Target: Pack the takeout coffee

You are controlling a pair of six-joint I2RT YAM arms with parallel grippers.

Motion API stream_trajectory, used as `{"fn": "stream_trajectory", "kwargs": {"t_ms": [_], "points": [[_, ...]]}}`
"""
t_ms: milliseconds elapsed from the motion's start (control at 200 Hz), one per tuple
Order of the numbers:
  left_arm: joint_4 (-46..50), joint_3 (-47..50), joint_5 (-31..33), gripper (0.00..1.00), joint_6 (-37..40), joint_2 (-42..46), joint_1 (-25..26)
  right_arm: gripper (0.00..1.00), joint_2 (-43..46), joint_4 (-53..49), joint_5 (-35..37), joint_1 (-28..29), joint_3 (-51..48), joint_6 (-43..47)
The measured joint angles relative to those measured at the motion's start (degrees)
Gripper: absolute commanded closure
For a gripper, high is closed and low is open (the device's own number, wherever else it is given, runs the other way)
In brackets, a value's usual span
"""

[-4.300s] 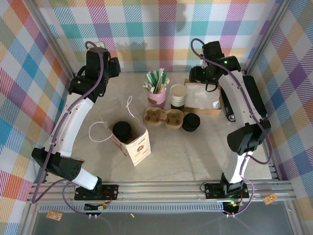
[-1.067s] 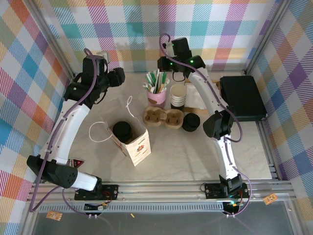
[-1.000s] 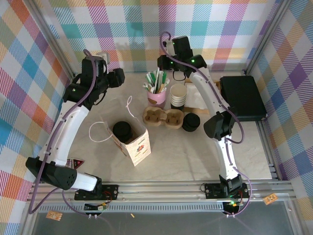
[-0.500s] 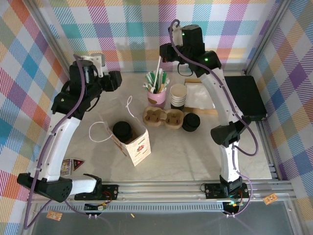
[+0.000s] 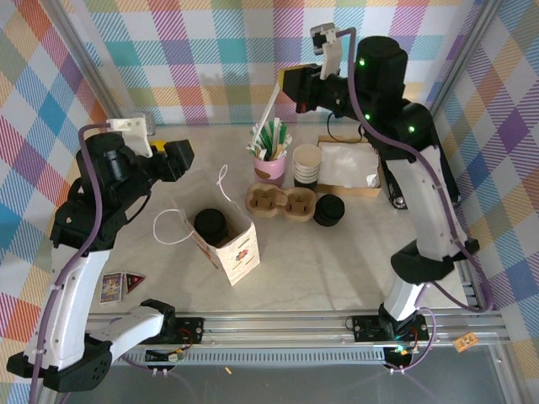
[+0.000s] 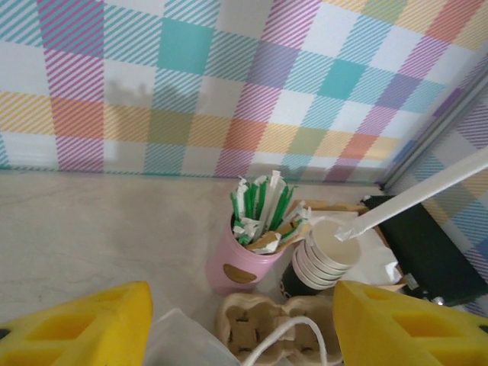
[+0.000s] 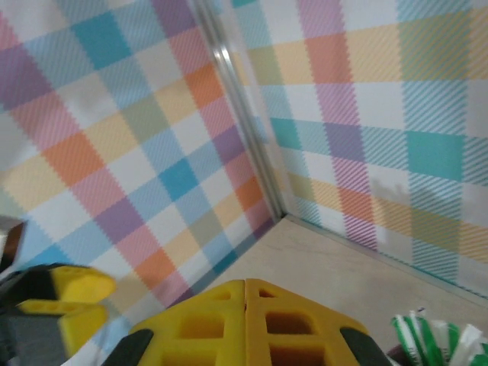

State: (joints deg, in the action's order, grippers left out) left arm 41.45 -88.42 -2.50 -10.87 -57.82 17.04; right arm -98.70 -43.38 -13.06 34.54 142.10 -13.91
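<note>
Main risk from here is the straw (image 6: 412,197). The right tool (image 7: 245,293) is raised high at the back with its fingers pressed together, and in the top view it looks clamped on the straw's upper end, so most of the straw hangs free. That is a thin pinch on a long, light thing. I judge it could swing, twist or slip out on a fast move, and then I can't place the tip. The takeout coffee (image 5: 210,223) already sits inside the open paper bag (image 5: 240,252) left of centre on the worktop (image 5: 337,261), its black lid facing up. The lid takes up much of the bag's mouth, so the gap for the straw is narrow. A tip that lands on the lid or the bag wall could bend the straw or tip the bag. The left tool (image 6: 244,335) is spread wide and empty, hovering behind the bag. It isn't steadying the bag, so a push would meet little resistance. Between the straw and the bag are the pink straw holder (image 5: 269,166), the stack of cream cups (image 5: 306,164) and the cardboard carrier (image 5: 280,200). A low pass could clip them. The loose black lids (image 5: 328,210) and napkins (image 5: 345,160) sit off to the right, out of the likely path.
</note>
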Motion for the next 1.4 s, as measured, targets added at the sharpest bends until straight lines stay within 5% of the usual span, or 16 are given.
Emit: {"fn": "stream_trajectory", "kwargs": {"t_ms": [355,1400], "points": [[0.87,5.73,-3.76,0.37,-3.28,3.82,0.0,1.0,9.94,3.23,-4.83,2.62,-9.31,-1.75],[11.65,8.79,-7.78,0.37,-5.03,10.34,0.0,1.0,4.81,-1.95,-10.91,18.75,-9.46,2.82]]}}
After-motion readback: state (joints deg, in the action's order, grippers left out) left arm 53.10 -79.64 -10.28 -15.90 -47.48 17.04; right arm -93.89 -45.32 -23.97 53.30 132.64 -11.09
